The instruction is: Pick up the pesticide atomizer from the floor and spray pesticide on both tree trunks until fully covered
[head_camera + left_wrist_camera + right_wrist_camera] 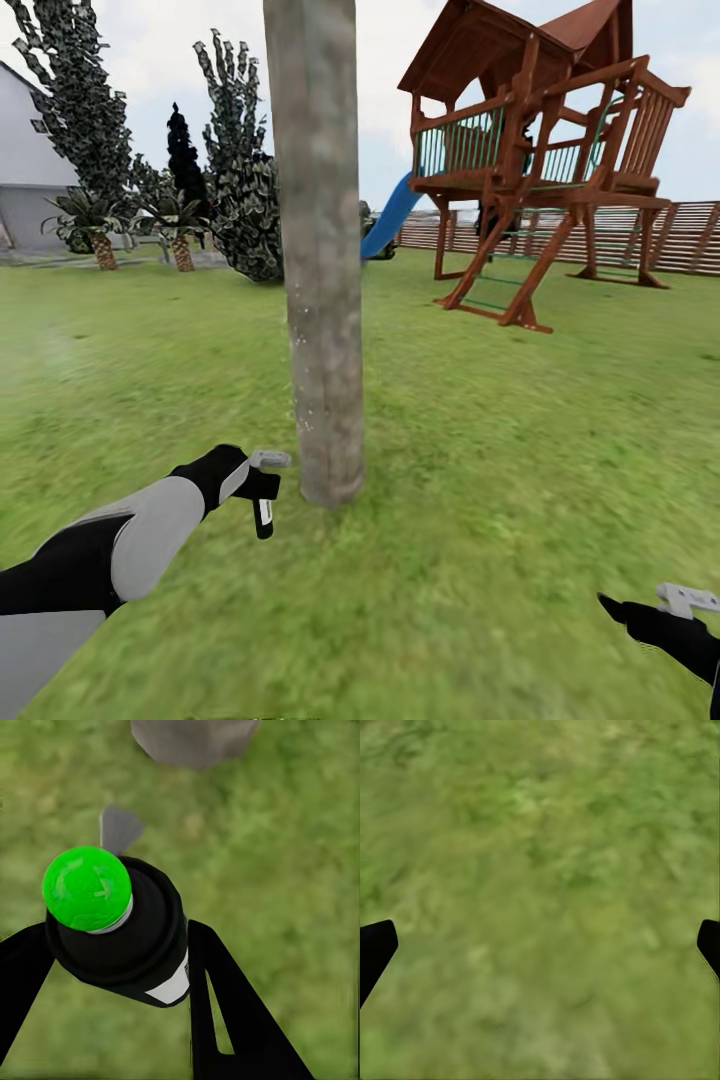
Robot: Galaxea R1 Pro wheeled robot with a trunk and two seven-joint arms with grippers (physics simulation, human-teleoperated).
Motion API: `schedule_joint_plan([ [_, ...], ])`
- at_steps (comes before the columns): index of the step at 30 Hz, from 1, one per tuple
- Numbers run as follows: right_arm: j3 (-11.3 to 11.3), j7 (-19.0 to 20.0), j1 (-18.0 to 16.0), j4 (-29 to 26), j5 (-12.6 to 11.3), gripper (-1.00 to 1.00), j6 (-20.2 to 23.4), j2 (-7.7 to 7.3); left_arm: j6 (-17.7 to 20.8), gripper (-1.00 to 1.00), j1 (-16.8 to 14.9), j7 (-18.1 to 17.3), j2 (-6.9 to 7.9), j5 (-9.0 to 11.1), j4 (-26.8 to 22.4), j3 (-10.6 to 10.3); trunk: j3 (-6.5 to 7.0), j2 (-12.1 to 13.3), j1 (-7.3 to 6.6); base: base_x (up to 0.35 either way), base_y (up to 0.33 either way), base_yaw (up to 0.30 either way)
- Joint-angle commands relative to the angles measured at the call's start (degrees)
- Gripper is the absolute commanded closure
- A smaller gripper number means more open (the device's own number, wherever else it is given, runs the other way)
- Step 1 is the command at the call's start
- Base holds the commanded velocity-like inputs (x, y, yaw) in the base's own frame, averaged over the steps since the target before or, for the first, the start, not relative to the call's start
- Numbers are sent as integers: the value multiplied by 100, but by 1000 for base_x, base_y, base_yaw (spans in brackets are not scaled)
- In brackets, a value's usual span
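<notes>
Grass lawn (520, 450) is seen around the tree trunk (318, 250), beside whose base the pesticide atomizer (262, 500) is held clamped in the left tool (112, 967), the right tool (540, 945) spread empty; low aim risks uneven coverage.

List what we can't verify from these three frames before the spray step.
- Tree trunk: head view cuts its top off at the upper edge; the far side is hidden, so coverage can't be judged.
- Pesticide atomizer: small in head view; in left wrist view its nozzle is blurred.
- Left gripper: finger contact is hidden behind the bottle.
- Right gripper: only the fingertips show at the frame edges, over blurred grass.
</notes>
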Motion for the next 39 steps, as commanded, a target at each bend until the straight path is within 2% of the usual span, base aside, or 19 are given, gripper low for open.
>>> schedule_joint_plan([
  [1,1,1,0,0,0,-100,0,1,0,100,0,1,0,0,0,-1,0,0,0,0,-338,252],
  [9,0,1,0,0,0,-100,0,3,0,100,0,1,0,0,0,5,0,0,0,0,-342,76],
  [35,-2,-16,0,17,0,-100,0,-23,44,100,0,7,-9,0,-19,0,0,0,0,18,-343,250],
  [38,-2,-13,0,25,0,-100,0,-30,175,100,0,17,-16,-4,-337,-9,0,0,0,72,-216,123],
  [39,-2,-15,0,26,-2,-100,0,-31,443,100,0,18,-15,-7,-611,-11,0,0,0,17,-45,23],
])
